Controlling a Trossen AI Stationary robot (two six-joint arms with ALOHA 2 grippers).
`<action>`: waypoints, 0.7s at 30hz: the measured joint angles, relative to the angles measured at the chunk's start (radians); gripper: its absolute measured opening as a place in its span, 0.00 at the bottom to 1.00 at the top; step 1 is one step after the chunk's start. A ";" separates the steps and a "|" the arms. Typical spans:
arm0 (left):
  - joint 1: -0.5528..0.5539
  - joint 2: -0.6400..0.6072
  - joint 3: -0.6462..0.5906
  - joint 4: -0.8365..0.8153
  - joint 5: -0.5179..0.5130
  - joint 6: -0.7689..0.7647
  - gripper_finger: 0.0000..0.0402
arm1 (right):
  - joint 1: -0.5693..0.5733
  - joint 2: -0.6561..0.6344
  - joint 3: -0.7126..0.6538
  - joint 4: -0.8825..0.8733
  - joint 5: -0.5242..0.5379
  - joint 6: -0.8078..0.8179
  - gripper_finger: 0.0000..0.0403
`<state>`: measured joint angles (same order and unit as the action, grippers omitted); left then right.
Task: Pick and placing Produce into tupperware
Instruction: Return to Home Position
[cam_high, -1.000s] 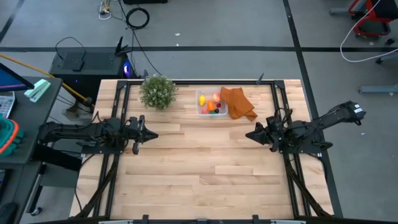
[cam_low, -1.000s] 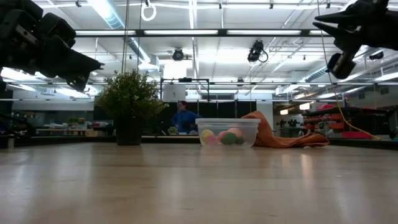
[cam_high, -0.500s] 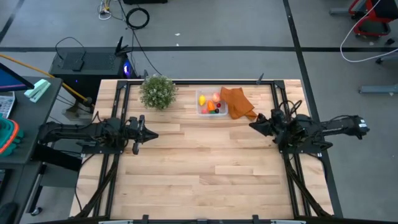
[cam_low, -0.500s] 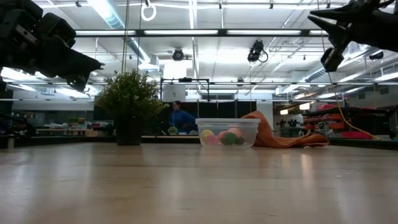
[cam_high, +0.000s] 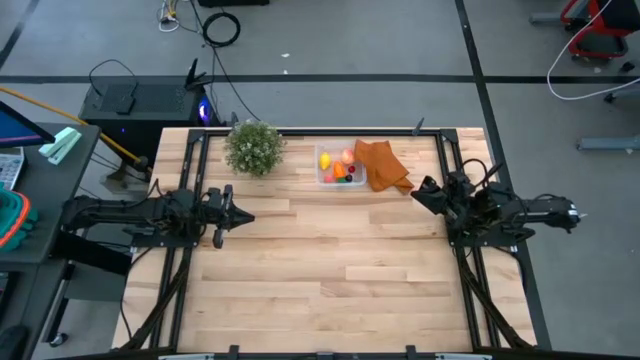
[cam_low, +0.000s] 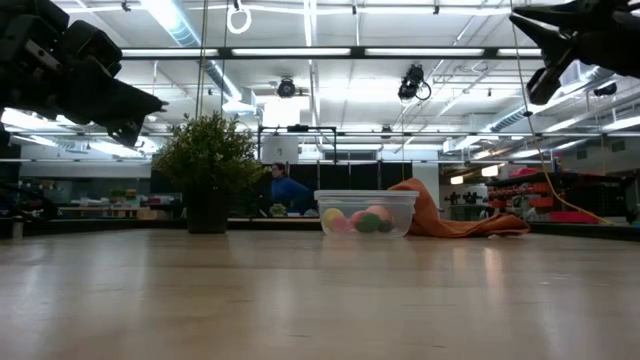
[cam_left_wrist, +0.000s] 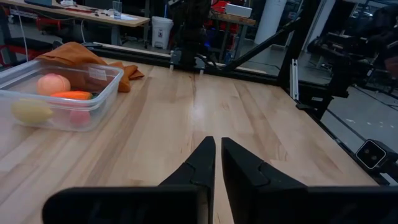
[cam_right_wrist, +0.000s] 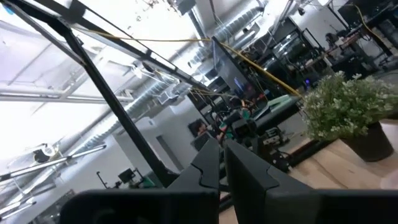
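Even overhead light fills the high view. The wooden counter (cam_high: 320, 260) reads bright and flat, with only faint, soft shadows beneath the arms.

The low view shows the source itself: long ceiling strips (cam_low: 310, 52) glaring from 10 to 2 o'clock. Against them the left arm (cam_low: 70, 70), the right arm (cam_low: 600, 35) and the plant (cam_low: 208, 150) are dark silhouettes. The tupperware (cam_low: 366, 212) glows through its clear walls.

In the left wrist view a pale sheen (cam_left_wrist: 198, 115) lies on the boards at the centre, just beyond the black jaws. The right wrist view is washed out toward 9 o'clock by the bright ceiling (cam_right_wrist: 56, 81), and its jaws at 6 o'clock are nearly black.
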<state>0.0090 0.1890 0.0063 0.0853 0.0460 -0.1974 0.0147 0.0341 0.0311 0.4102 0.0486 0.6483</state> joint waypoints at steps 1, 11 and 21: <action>0.000 0.000 0.000 0.000 0.000 0.001 0.09 | 0.000 -0.016 0.000 -0.020 0.000 -0.004 0.00; 0.000 0.000 0.000 0.000 0.000 0.001 0.06 | 0.000 -0.034 0.000 -0.110 0.001 -0.064 0.00; 0.000 0.000 0.000 0.000 0.000 0.001 0.09 | 0.000 -0.034 0.000 -0.207 0.009 -0.284 0.00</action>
<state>0.0091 0.1890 0.0063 0.0853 0.0460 -0.1969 0.0151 -0.0002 0.0311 0.2029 0.0576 0.3638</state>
